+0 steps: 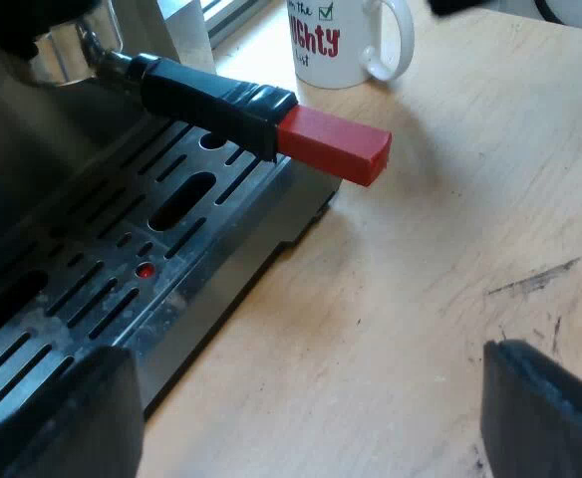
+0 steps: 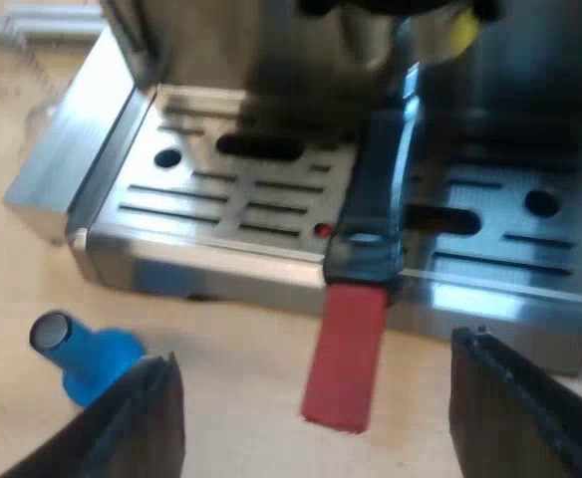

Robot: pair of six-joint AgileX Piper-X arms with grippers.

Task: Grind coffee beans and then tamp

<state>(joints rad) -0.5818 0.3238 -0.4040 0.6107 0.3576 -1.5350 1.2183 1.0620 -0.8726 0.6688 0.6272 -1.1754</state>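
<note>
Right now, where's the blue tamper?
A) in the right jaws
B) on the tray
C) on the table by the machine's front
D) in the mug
C: the tamper sits on the table, just off the tray edge, with nothing gripping it.

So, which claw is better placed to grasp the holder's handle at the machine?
Right, probably. The handle's red end points straight into the gap of the open right claw; the left claw stands to the handle's side, apart from it.
</note>
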